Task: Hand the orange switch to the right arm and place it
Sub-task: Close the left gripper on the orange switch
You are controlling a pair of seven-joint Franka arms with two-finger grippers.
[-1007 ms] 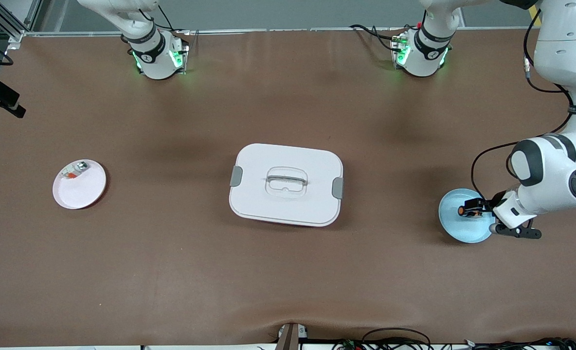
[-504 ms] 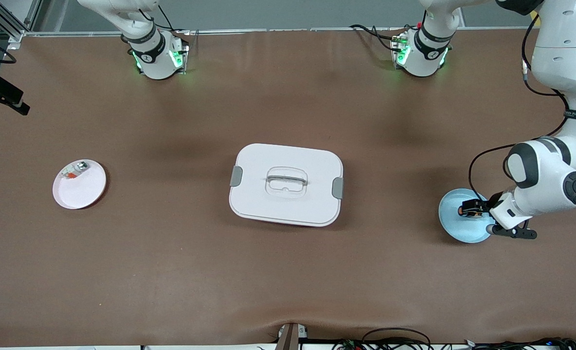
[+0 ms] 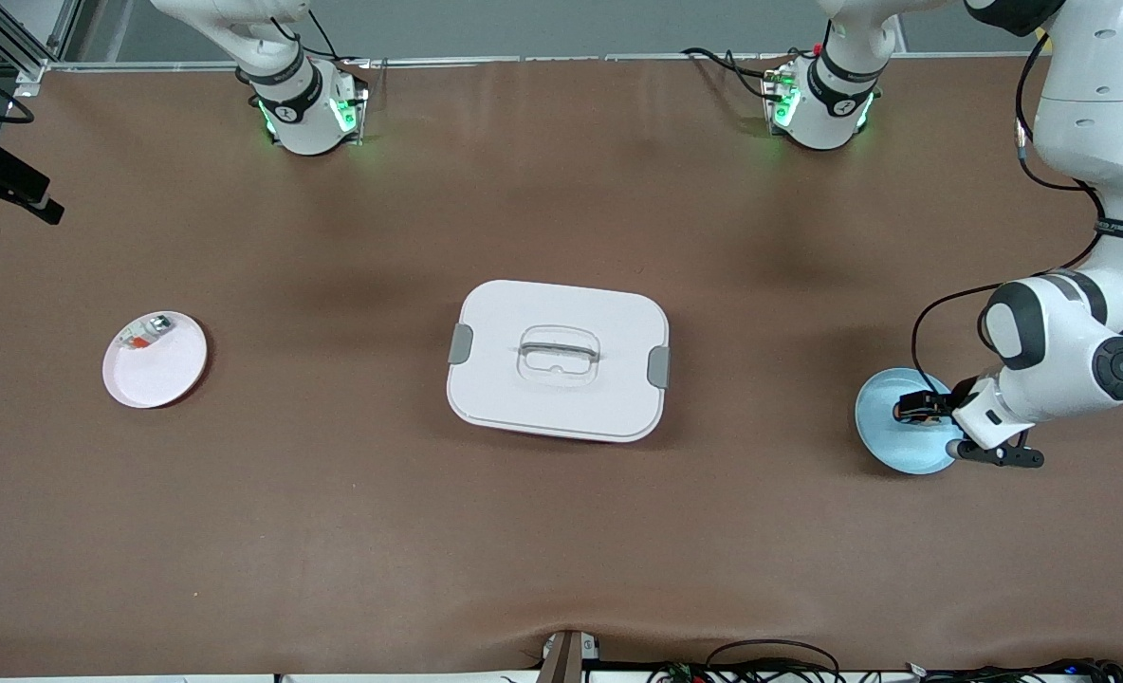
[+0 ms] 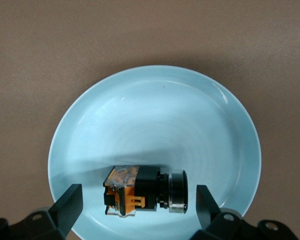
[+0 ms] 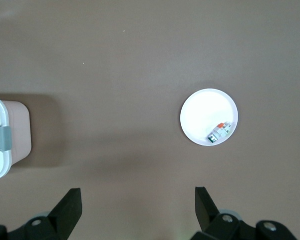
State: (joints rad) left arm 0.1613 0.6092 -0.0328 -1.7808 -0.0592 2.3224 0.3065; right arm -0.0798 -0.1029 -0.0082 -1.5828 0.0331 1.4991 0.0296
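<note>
The orange switch (image 4: pixel 140 192) lies on its side in a light blue plate (image 4: pixel 154 120) at the left arm's end of the table; it is black with orange marks. My left gripper (image 4: pixel 139 201) is open, low over the plate, one finger on each side of the switch with a gap at both ends. In the front view the left gripper (image 3: pixel 918 410) covers most of the switch (image 3: pixel 906 411) on the blue plate (image 3: pixel 889 446). My right gripper (image 5: pixel 138 201) is open and empty, high over bare table.
A white lidded box (image 3: pixel 558 360) stands mid-table. A white plate (image 3: pixel 158 375) at the right arm's end holds a small silver-white part (image 3: pixel 147 332) with a red-orange bit. Both also show in the right wrist view: box (image 5: pixel 0 140), plate (image 5: pixel 204 110).
My left gripper has shifted a little over the blue plate and come down around the switch, with its orange end still showing in the front view. Nothing else on the table moved.
</note>
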